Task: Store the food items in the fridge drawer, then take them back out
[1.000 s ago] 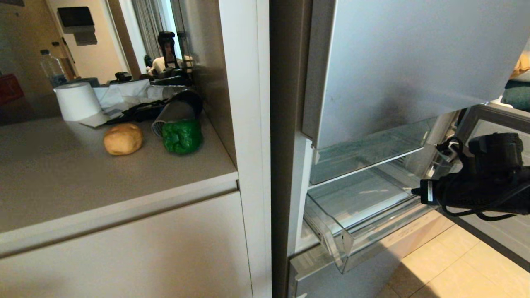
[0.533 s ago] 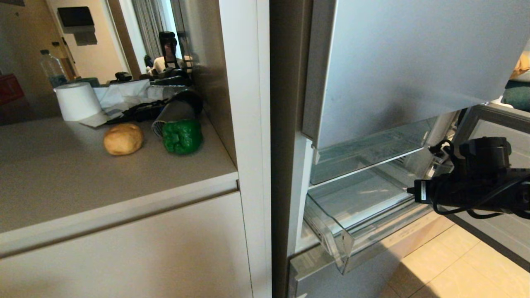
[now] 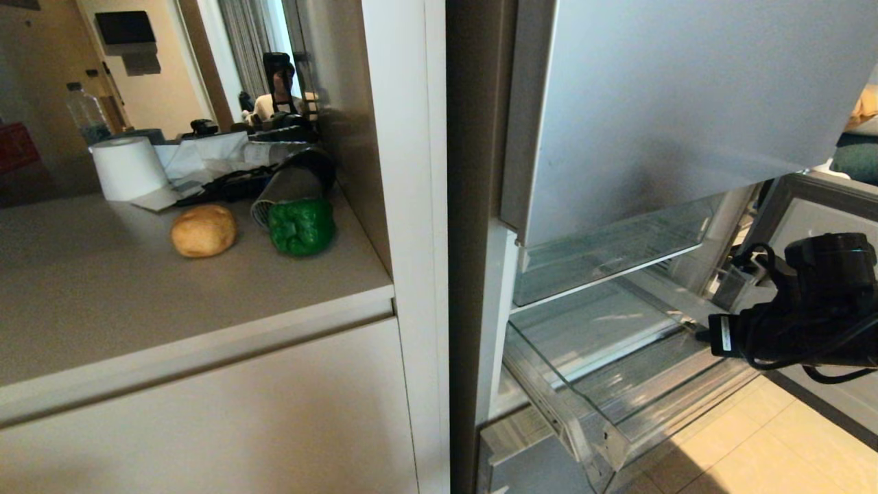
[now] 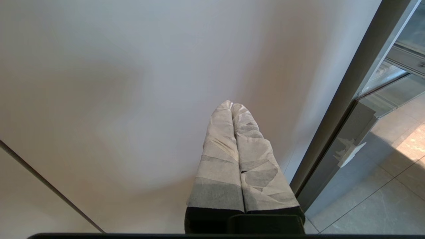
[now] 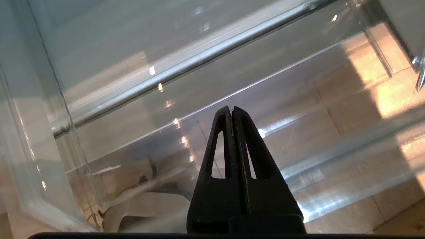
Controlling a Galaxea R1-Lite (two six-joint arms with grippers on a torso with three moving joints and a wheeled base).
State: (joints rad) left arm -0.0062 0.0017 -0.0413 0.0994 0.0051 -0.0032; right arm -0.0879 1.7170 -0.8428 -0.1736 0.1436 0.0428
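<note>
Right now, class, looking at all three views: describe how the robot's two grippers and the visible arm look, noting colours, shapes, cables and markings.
The right gripper has matte black tapered fingers with long slotted cut-outs. The right arm is black and bulky, with looping black cables and a small white label near its end. The left gripper has similar tapered fingers wrapped in wrinkled whitish-grey tape above a black base.

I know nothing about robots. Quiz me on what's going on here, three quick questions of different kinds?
1. True or false: the potato and the green pepper already lie inside the clear fridge drawer.
2. Multiple choice: the right pincer is (A) wide open, (B) shut and empty, (C) shut on the pepper.
3. Fill in: the white paper roll stands on the ___.

Key:
1. False; both sit on the counter and the drawer holds nothing.
2. B.
3. Counter.
</note>
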